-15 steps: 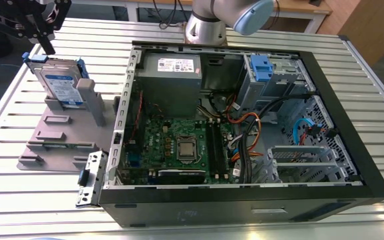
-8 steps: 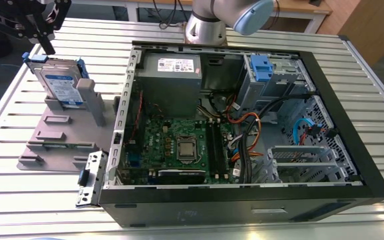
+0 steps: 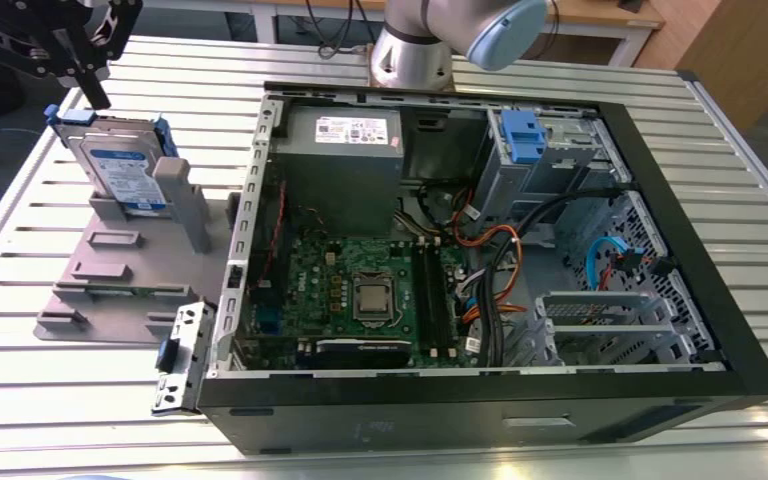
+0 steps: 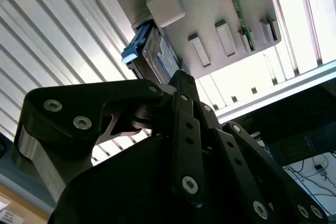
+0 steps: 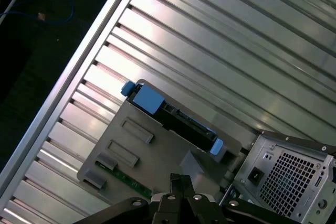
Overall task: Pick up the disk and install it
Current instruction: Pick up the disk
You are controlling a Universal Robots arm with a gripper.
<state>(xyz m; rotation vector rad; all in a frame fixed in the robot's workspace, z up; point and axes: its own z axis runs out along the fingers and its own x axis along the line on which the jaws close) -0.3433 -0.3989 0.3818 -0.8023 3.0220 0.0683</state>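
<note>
The exterior view shows the black, link-armed end effector [image 3: 95,97] in the upper left corner. Its upper body is cut off by the frame edge, and it hangs just above the flat silver-grey hard disk with a blue-and-white label and blue plastic bracket [image 3: 120,165]. The disk stands upright on edge in the grey plastic holder [image 3: 115,268]. The holder sits on the slatted aluminium table [image 3: 37,400], to the exterior view's left of the open black computer case [image 3: 491,415]. The holder's posts hide the disk's lower part. In the second wrist view the end effector [image 4: 181,77] has its fingertips drawn together, clamped on nothing. Its dark linkage covers most of the disk [image 4: 160,56], leaving a strip of label and one blue bracket corner. In the first wrist view the end effector [image 5: 181,180] is cropped by the frame edge. There the disk [image 5: 184,124] shows as a dark top edge between two blue bracket ends, apart from the fingertips. The silver arm [image 3: 418,45] rises behind the case and is cut off at the top. A small blue latch with a silver metal cage [image 3: 177,355] lies just beside the case's corner.
</note>
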